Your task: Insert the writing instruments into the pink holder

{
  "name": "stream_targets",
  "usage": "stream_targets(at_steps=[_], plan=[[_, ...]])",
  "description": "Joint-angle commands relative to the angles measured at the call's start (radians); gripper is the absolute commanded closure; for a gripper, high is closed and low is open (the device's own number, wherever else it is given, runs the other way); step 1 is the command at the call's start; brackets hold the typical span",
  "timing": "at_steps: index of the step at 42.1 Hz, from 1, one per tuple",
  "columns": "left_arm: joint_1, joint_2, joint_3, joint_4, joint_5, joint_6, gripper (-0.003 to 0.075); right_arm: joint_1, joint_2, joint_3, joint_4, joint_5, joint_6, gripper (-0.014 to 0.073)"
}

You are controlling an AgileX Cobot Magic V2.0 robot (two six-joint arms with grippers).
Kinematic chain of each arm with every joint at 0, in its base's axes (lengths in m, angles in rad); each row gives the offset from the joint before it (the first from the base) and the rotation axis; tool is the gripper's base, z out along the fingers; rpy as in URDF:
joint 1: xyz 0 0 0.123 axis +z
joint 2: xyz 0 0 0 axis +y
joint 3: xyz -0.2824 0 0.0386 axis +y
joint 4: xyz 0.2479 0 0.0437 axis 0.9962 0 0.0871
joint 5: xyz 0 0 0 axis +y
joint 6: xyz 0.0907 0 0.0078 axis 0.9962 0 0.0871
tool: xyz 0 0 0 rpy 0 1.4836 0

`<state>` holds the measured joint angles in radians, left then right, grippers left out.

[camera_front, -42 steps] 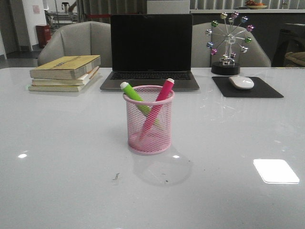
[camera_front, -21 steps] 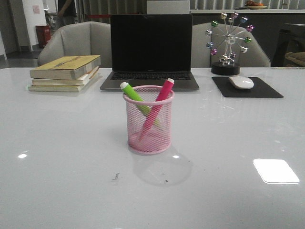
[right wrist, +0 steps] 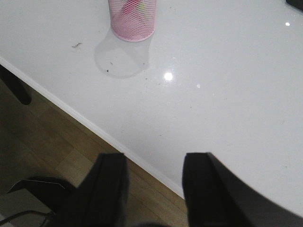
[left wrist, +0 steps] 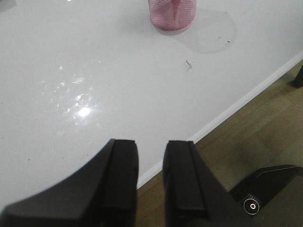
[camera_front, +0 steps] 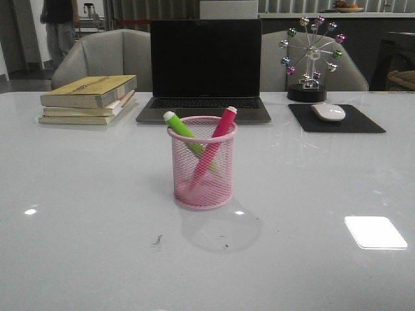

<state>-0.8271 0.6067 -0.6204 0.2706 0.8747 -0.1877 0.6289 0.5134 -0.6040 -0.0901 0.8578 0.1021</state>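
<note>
- the pink holder (camera_front: 203, 163) stands upright mid-worktop (camera_front: 78, 214), in front of the laptop (camera_front: 205, 65).
- the green marker (camera_front: 183, 129) and pink marker (camera_front: 216, 139) lean crossed inside it, caps above the rim.
- left gripper (left wrist: 150, 165): narrow gap, empty, over the worktop edge.
- right gripper (right wrist: 155, 182): wider apart, empty, well apart from the holder.

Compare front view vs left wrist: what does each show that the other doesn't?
Front only: green marker and pink marker crossed in the holder, laptop, books, mouse on its pad. Left wrist only: left gripper, open and empty, at the table edge with wood floor beyond. Both: pink holder on the white table.
</note>
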Motion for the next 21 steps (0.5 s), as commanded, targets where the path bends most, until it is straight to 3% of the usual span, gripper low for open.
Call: stream_targets(at_steps=[1,3,9,21], plan=[[-0.007,0.001,-0.026,0.017,-0.069,-0.010,0.0589,-0.005,0.000,-0.027,-0.019,-0.077,0.001,0.0338],[-0.007,0.001,-0.026,0.022,-0.069,-0.033,0.0633,-0.005,0.000,-0.027,-0.019,-0.078,0.001,0.0403],[-0.007,0.001,-0.026,0.045,-0.065,-0.091,0.0625,-0.005,0.000,-0.027,-0.019,-0.081,0.001,0.0545],[-0.007,0.001,-0.026,0.096,-0.058,-0.111,0.0627,-0.005,0.000,-0.027,-0.021,-0.059,0.001,0.0538]])
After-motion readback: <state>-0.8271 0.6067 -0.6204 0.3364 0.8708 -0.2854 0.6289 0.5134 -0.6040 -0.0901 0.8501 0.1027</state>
